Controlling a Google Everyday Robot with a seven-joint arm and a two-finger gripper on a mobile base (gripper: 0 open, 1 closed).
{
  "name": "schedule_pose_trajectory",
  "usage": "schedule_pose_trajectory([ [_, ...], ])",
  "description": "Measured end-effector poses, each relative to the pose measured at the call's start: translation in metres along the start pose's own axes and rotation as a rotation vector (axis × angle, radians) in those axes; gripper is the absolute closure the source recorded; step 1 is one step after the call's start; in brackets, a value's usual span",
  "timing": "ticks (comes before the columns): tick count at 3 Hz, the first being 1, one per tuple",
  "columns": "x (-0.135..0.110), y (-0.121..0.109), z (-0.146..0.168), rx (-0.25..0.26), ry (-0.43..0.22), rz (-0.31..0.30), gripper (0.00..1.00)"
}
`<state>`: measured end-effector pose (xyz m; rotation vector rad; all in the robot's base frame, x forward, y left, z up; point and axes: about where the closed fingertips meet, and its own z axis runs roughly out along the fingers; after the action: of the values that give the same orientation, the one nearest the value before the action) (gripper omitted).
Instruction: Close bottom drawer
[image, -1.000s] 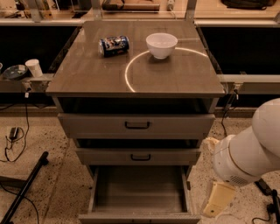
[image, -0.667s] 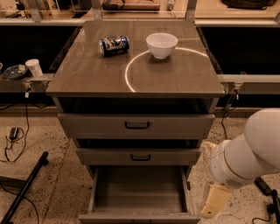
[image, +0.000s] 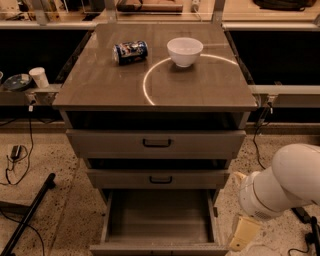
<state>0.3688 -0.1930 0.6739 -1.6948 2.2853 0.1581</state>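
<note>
The bottom drawer (image: 159, 218) is the lowest of three grey-brown drawers in the cabinet. It is pulled far out, and its empty tray is open to view. Its front (image: 155, 248) lies at the lower edge of the picture, and its handle is out of view. The middle drawer front (image: 159, 178) and the top drawer front (image: 157, 143) stand slightly out, each with a black bar handle. My gripper (image: 243, 233) hangs low at the right of the open drawer, beside its right wall. It sits under my white arm (image: 285, 182).
On the cabinet top (image: 105, 85) lie a blue can (image: 130, 51) on its side and a white bowl (image: 185, 51). A paper cup (image: 38, 77) stands on a ledge at the left. Cables and a black pole (image: 27, 215) lie on the floor at the left.
My arm has sunk slightly and drawn a little to the left. The drawers have not moved.
</note>
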Motion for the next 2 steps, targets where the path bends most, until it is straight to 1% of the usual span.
schedule_pose_trajectory([
  [1, 0.0146, 0.0004, 0.0337, -0.033, -0.005, 0.023, 0.0],
  [2, 0.0147, 0.0004, 0.0338, -0.033, -0.005, 0.023, 0.0],
])
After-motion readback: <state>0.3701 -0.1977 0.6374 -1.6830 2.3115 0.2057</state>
